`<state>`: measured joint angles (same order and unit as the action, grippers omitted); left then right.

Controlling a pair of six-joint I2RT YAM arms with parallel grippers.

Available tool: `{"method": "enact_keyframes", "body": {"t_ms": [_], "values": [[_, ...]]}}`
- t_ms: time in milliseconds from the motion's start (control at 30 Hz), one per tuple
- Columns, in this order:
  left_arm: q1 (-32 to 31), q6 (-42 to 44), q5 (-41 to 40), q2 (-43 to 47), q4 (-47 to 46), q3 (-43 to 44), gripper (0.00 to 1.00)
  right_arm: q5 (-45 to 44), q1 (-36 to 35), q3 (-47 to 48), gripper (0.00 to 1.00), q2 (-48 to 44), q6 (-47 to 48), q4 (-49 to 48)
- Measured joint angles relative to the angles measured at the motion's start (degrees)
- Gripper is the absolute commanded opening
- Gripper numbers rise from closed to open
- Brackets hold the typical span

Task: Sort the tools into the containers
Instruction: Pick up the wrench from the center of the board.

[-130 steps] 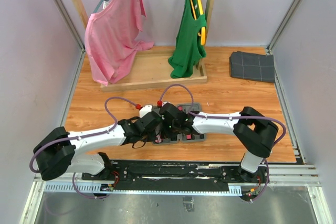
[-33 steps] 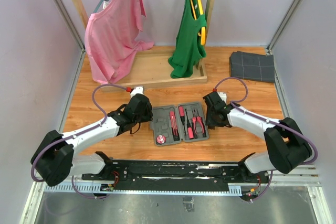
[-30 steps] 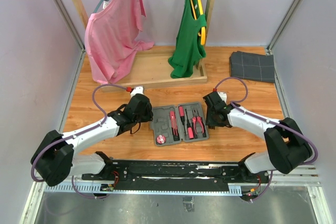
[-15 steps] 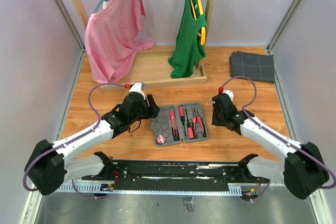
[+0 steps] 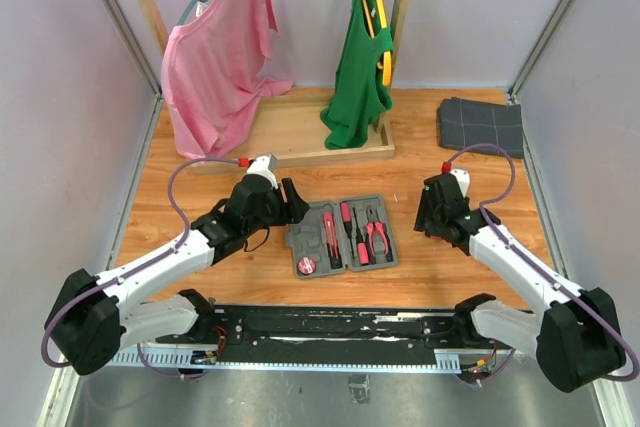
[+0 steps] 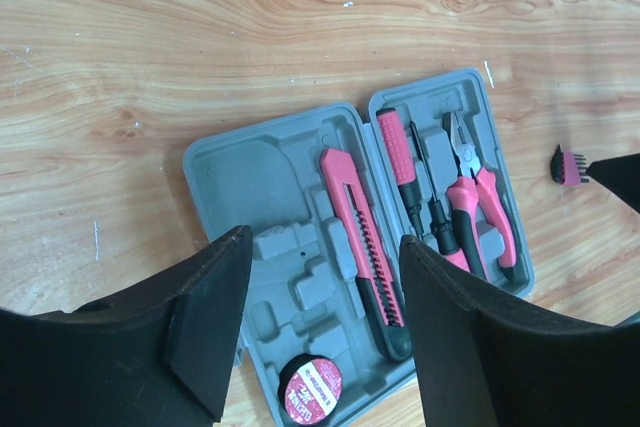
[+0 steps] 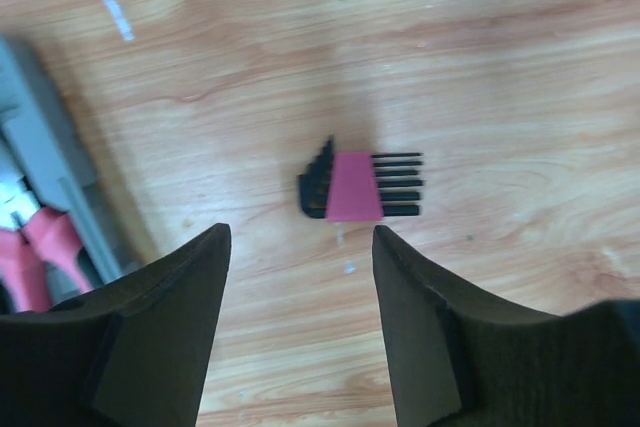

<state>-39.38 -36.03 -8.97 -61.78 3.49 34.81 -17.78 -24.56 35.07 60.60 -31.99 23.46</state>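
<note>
The grey tool case (image 5: pixel 300 243) (image 6: pixel 240 177) lies open on the wooden table between my arms. In its recesses sit a long pink knife (image 6: pixel 360 247), a red-handled screwdriver (image 6: pixel 400 147), pink pliers (image 6: pixel 478 197) (image 5: pixel 377 232) and a round red roll (image 6: pixel 310 387) (image 5: pixel 308 266). My left gripper (image 5: pixel 292 203) (image 6: pixel 322 242) hangs open above the case's left half, holding nothing. A small pink-and-black hex key set (image 7: pixel 358 185) (image 6: pixel 570 165) lies on the bare table right of the case. My right gripper (image 5: pixel 432 215) (image 7: pixel 298 232) is open just above it, empty.
At the back stands a wooden clothes rack (image 5: pixel 290 137) with a pink shirt (image 5: pixel 215 57) and a green shirt (image 5: pixel 362 67). A dark grey folded cloth (image 5: pixel 480 125) lies at the back right. Metal rails run along the table's sides and its near edge.
Both arms have pulled away from the case, the right one swinging further right. Both grippers have opened wider. The case and its tools have not moved.
</note>
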Motion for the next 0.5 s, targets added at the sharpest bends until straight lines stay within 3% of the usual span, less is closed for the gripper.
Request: {"method": "enact_keyframes", "body": {"t_ms": [100,200,500], "values": [[0.00,-0.02,0.31,-0.04,0.00,0.00,0.65,0.59,3.89,0.20,0.69,2.03,0.33,0.52],[0.00,-0.22,0.63,-0.33,-0.04,0.00,0.65,2.58,6.23,1.62,0.83,5.81,2.27,1.01],[0.00,-0.26,1.18,-0.92,-0.20,0.00,0.65,8.46,10.64,8.00,0.86,19.06,8.39,2.14]]}}
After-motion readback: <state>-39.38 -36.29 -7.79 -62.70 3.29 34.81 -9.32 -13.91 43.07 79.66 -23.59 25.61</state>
